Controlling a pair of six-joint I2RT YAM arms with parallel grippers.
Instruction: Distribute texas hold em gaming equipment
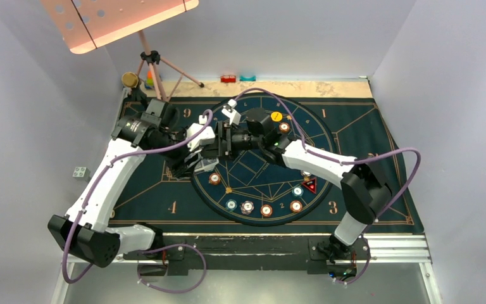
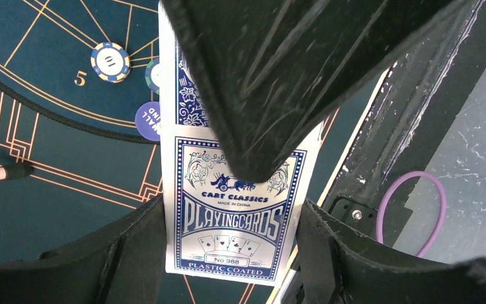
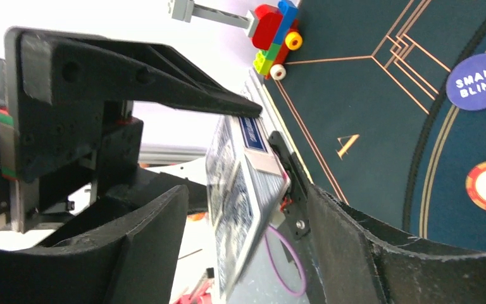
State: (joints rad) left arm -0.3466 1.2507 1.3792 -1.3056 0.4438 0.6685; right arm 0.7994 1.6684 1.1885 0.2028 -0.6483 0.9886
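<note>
A pack of blue-backed playing cards (image 2: 234, 209) hangs above the mat, and my left gripper (image 2: 228, 218) is shut on its two long sides. My right gripper (image 3: 243, 202) is open and straddles the same pack (image 3: 237, 190) edge-on, with a gap on both sides. The two grippers meet over the left of the circle: left (image 1: 201, 151), right (image 1: 223, 143). Poker chips (image 1: 266, 210) lie round the circle's rim, among them an orange one (image 1: 214, 178) and a teal one (image 1: 231, 204). A yellow disc (image 1: 276, 116) and a red triangular marker (image 1: 309, 185) lie there too. A purple "small blind" disc (image 3: 478, 82) rests on the mat.
The dark blue mat (image 1: 367, 139) covers most of the table. A tripod stand (image 1: 155, 63) carrying a pink perforated board (image 1: 120, 19) rises at the back left. Red (image 1: 228, 78) and teal (image 1: 247, 78) blocks sit at the far edge. A toy-brick figure (image 3: 275, 38) stands off the mat.
</note>
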